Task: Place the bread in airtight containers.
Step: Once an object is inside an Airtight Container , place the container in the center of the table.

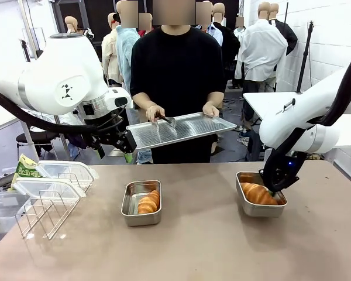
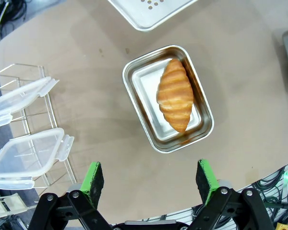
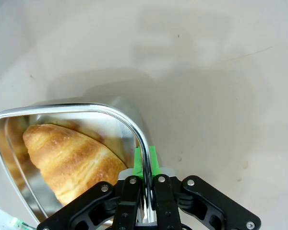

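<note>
Left hand [image 2: 151, 175]: hovering spread over the left tub [image 2: 145, 91].
Croissant [image 2: 175, 93]: lying in that tub.
Right hand [image 3: 145, 163]: pinching the right tub [image 3: 86, 108] by its rim.

Ok so I'm counting two croissants [image 1: 148, 202] [image 1: 259, 193], two steel tubs [image 1: 141, 221] [image 1: 261, 211], two plastic lids [image 1: 67, 170] [image 1: 47, 188], one wire rack [image 1: 41, 214], one perforated tray [image 1: 193, 126], and one pair of tongs [image 1: 167, 120].
</note>
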Available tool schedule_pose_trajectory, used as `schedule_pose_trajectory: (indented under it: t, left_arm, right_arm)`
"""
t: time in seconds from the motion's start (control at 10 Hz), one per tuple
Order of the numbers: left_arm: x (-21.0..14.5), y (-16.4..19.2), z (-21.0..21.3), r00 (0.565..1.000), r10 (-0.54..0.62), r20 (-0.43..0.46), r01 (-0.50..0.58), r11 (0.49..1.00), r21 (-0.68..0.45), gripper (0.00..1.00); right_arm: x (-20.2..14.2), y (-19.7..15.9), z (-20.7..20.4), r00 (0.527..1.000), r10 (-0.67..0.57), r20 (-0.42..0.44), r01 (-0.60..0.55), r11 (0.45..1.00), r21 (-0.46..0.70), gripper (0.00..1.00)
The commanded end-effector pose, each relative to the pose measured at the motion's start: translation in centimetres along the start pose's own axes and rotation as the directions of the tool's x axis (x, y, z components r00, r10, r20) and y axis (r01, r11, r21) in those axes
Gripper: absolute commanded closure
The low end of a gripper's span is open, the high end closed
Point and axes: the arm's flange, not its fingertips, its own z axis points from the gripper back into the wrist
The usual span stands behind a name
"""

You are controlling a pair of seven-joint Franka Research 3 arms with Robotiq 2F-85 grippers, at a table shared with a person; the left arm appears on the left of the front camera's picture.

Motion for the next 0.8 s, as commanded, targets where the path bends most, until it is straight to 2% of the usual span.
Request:
schedule_pose_trajectory:
  t: [0.0,0.4,0.6,0.7]
  left_arm:
    - [0.1,0.1,0.1,1.0,0.002,0.002,-0.002,1.0,0.0,0.0]
    - [0.1,0.1,0.1,1.0,0.002,0.002,-0.002,1.0,0.0,0.0]
    - [0.1,0.1,0.1,1.0,0.002,0.002,-0.002,1.0,0.0,0.0]
    - [0.1,0.1,0.1,1.0,0.002,0.002,-0.002,1.0,0.0,0.0]
  right_arm:
    - [0.2,1.0,-1.1,1.0,-0.001,0.014,0.001,1.0,0.01,1.0]
    - [0.0,2.4,-1.8,0.998,0.007,0.066,-0.005,1.0,-0.019,1.0]
    - [0.1,2.6,-2.4,1.0,0.017,0.022,-0.017,1.0,-0.017,1.0]
    - [0.2,2.6,-2.6,1.0,0.011,0.007,-0.011,1.0,-0.011,0.94]
